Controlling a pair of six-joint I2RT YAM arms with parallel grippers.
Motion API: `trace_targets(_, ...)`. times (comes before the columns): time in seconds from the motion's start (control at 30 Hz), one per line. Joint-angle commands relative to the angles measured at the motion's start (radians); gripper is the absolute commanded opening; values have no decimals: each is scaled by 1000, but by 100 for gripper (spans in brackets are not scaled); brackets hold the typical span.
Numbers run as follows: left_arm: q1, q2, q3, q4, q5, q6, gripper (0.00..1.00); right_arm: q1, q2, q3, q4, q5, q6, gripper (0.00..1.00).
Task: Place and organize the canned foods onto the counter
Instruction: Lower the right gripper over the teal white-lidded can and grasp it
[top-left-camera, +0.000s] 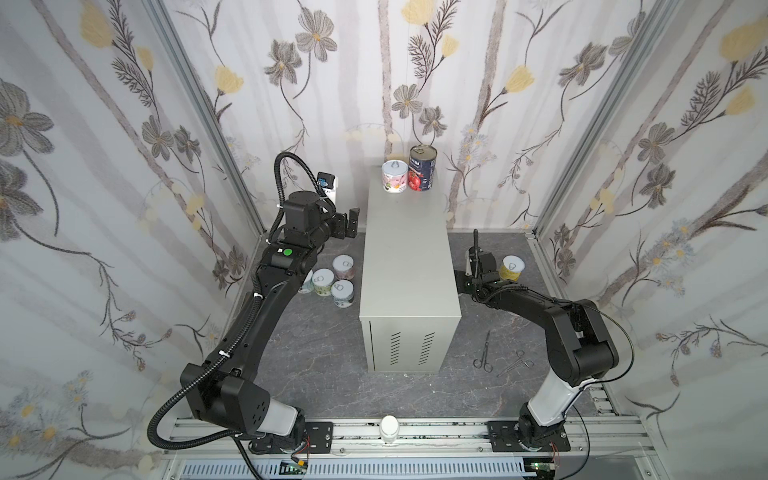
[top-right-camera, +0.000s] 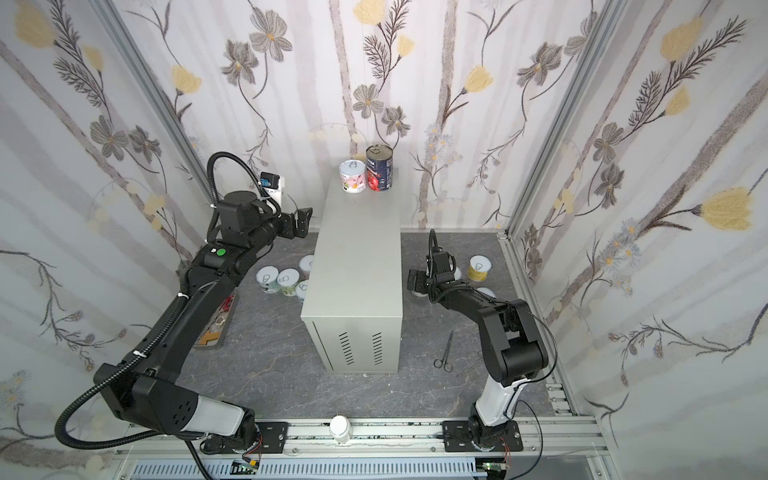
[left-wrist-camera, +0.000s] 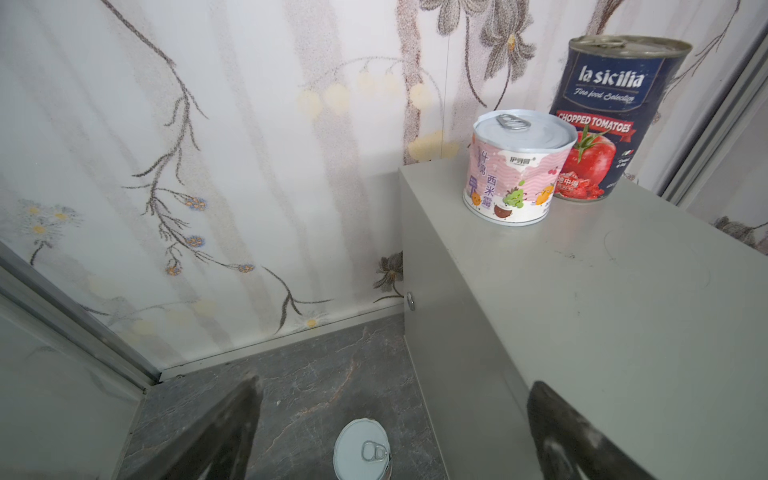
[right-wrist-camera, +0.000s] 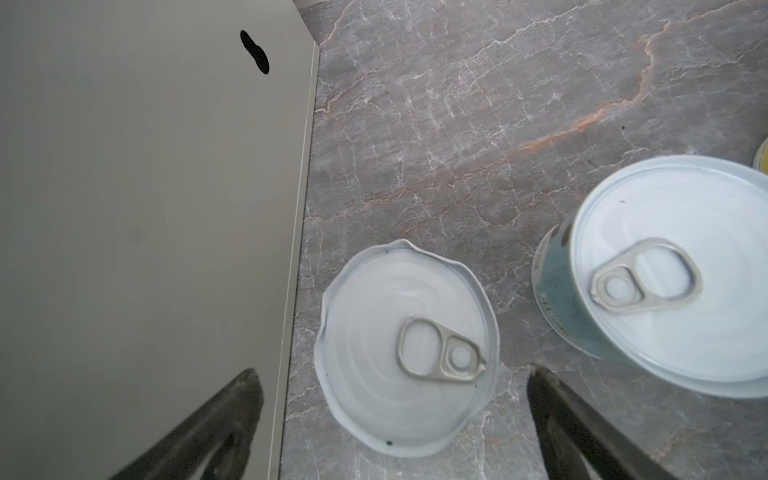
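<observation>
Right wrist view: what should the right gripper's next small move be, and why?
Probably lower the right gripper straight down around the white-lidded can beneath it. The jaws are open and empty, that can stands upright on the floor beside the counter, and only the pink can and the tomato can are on it so far.

Reaching far on the left with left arm, left gripper (top-left-camera: 348, 222) held high, jaws wide apart, empty. Reaching low on the right with right arm, right gripper (top-right-camera: 417, 283) aimed down, jaws wide apart, empty.
</observation>
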Motion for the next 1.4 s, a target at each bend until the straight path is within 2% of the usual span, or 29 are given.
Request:
trace_targets(0.0, 10, -5, -13, 21, -12, -2, 100, 7, 36, 38, 0, 20, -32, 100)
trace_targets(0.4, 21, 8, -21, 17, -14, -5, 100, 27, 156, 146, -62, 96, -65, 100)
trace_targets(0.57, 21, 12, -22, 13, -20, -3, 100, 27, 195, 168, -69, 109, -65, 96)
trace_targets(0.83, 23, 23, -21, 13, -22, -5, 100, 25, 228, 193, -67, 122, -67, 85)
trace_targets(1.03, 23, 26, -28, 16, -16, -14, 100, 19, 242, 210, -71, 124, -75, 65)
trace_targets(1.37, 23, -15, -64, 23, -20, -7, 100, 2, 189, 204, -79, 117, -83, 51)
